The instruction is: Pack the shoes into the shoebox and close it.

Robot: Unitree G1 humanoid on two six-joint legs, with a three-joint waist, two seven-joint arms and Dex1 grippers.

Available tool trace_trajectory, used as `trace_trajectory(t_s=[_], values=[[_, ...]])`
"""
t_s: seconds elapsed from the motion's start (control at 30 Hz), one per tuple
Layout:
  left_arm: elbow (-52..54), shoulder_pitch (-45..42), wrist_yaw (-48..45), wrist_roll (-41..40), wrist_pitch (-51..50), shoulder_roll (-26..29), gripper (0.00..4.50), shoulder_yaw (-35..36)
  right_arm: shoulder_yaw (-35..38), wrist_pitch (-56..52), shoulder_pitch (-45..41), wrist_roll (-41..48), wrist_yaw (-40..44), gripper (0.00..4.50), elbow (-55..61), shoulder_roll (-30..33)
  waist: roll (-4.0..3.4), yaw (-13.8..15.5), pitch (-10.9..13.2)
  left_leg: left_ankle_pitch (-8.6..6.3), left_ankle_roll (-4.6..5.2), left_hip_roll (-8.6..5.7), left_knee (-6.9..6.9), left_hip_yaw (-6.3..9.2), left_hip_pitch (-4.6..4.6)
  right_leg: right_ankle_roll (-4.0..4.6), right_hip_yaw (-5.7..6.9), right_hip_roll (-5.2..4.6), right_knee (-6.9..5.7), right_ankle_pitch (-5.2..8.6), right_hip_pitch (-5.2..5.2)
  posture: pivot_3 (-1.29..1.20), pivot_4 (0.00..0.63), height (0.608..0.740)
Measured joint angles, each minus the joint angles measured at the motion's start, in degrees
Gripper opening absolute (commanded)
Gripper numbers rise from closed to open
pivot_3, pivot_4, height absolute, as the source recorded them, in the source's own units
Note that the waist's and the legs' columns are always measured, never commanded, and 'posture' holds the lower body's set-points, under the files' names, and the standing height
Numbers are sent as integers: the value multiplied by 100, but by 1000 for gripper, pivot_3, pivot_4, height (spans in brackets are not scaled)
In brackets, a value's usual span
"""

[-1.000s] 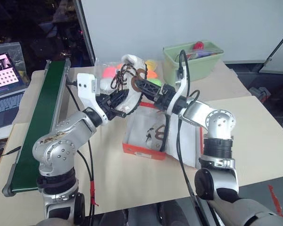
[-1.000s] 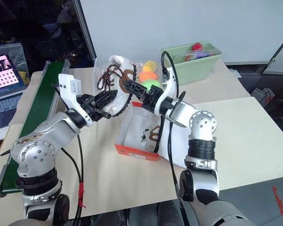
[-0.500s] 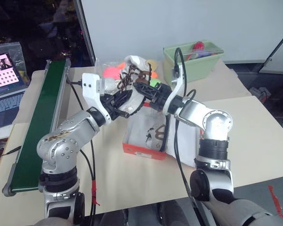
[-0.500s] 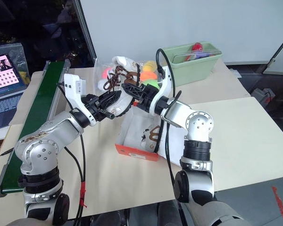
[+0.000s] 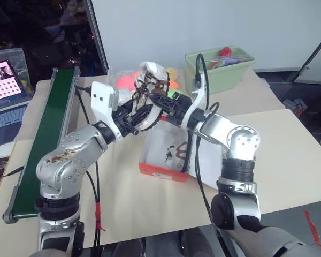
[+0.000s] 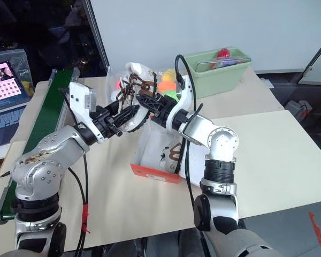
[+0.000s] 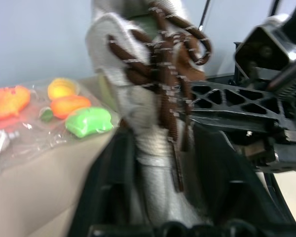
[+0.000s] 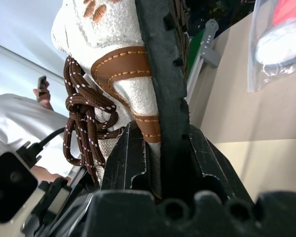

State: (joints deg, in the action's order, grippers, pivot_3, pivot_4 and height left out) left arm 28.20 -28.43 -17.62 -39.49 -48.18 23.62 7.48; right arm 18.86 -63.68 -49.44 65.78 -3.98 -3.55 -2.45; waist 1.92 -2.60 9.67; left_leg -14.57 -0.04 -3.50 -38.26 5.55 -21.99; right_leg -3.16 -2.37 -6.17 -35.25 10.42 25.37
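One white shoe (image 5: 150, 80) with dark brown laces hangs in the air over the far end of the shoebox (image 5: 163, 169). My right gripper (image 5: 161, 101) is shut on its side from the right; in the right wrist view the shoe (image 8: 113, 69) sits clamped between the fingers. From the left, my left gripper (image 5: 140, 114) stands open around the shoe's lower part, and a gap shows beside the shoe (image 7: 148, 123) in the left wrist view. The orange-red shoebox lies open below, with the other white shoe (image 5: 173, 152) inside it.
A pale green tub (image 5: 220, 69) stands behind the box on the right. A clear bag of bright toys (image 5: 127, 82) lies behind the held shoe. A green conveyor belt (image 5: 45, 134) runs along the table's left side, with a laptop (image 5: 5, 93) beyond it. A person's sleeve (image 8: 10, 131) shows nearby.
My right gripper, open a second ago, has shut on the shoe. My left gripper, which held it, has opened its fingers. The shoe stays at about the same spot.
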Motion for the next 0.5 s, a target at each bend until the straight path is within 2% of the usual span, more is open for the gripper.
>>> trace_trajectory(t_s=[0.13,0.3,0.5], values=[[22,293,-385,27,210,363,2351,61,-204,253,-28,-457,-202,461,77,167,-4,-16,0,0,0,0,0,-5,1,0,-1,2,-4,0,2,0,150,740],[-65,656,-1315,18,452,1215,2351,293,-162,141,-290,-1161,-544,461,-468,1239,-12,28,5,0,1,-2,0,-40,-6,1,5,1,9,1,0,0,150,740],[-458,546,-1963,-25,598,1335,2351,241,-176,-572,-694,-1520,-560,461,-939,1922,-15,-31,7,-4,10,22,1,-77,1,5,-3,13,11,-2,-3,0,150,740]])
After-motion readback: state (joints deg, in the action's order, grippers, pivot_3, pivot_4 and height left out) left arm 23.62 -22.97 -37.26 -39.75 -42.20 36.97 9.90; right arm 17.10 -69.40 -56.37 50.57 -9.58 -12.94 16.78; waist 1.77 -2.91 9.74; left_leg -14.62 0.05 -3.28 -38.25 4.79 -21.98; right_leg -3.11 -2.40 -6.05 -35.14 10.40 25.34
